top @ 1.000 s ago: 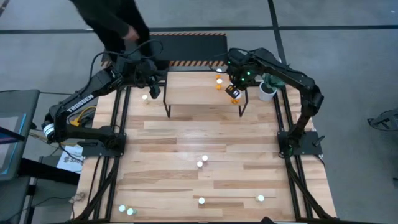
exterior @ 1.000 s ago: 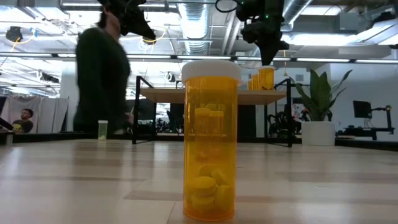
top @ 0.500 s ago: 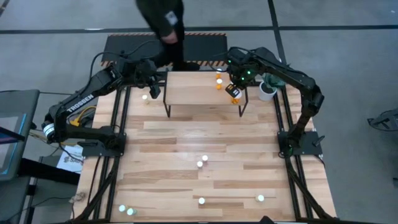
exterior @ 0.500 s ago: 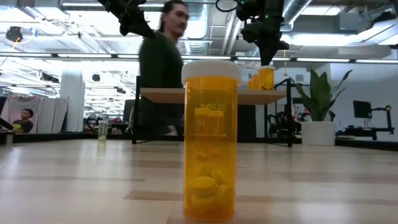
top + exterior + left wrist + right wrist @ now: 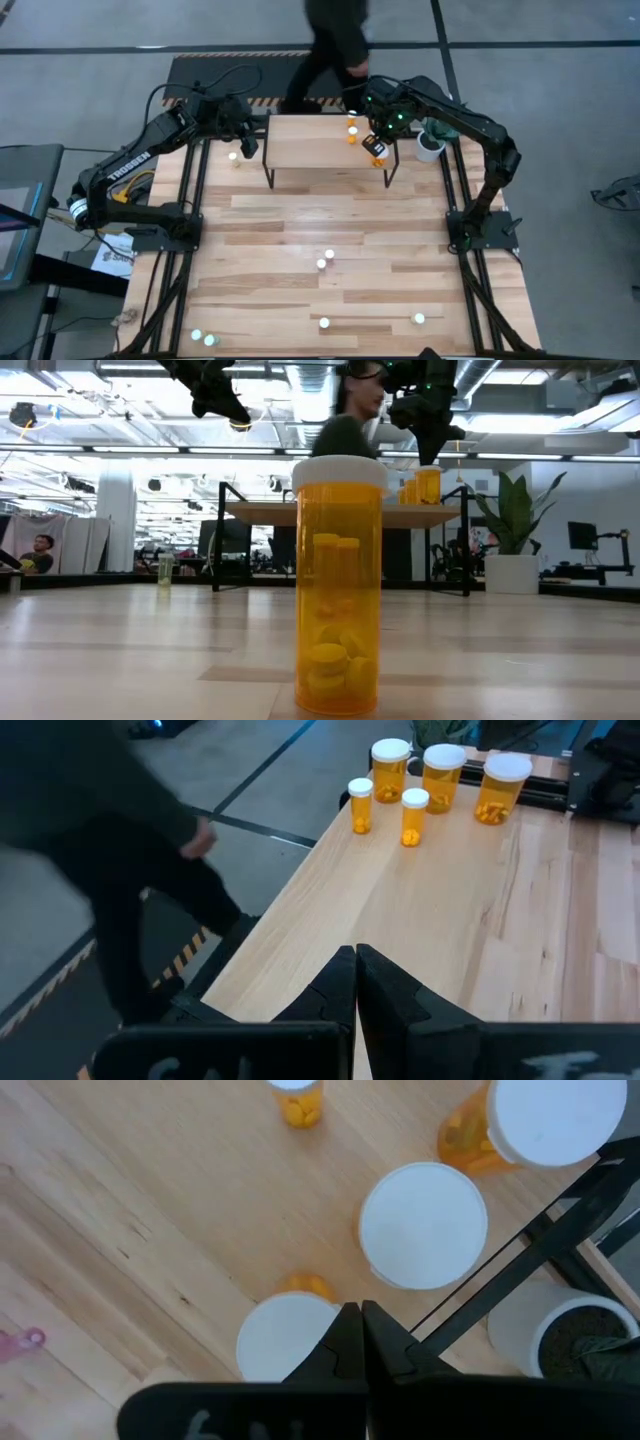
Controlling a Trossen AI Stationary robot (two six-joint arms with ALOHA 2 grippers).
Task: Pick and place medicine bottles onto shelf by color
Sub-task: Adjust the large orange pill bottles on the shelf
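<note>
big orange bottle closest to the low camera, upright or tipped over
Upright: the big orange bottle stands on its base on the table, white cap on top, pills settled at the bottom.

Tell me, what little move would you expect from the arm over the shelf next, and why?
Probably the right gripper lifts and heads back over the table for another bottle. Its fingers are shut and empty above the orange bottles grouped at the shelf end, while several bottles stand loose on the table. The left gripper waits, shut.

Orange-bodied, white-capped medicine bottles (image 5: 441,778) on a pale wood shelf (image 5: 420,910); black arms; black mat (image 5: 210,72) edged orange-and-black stripes.
</note>
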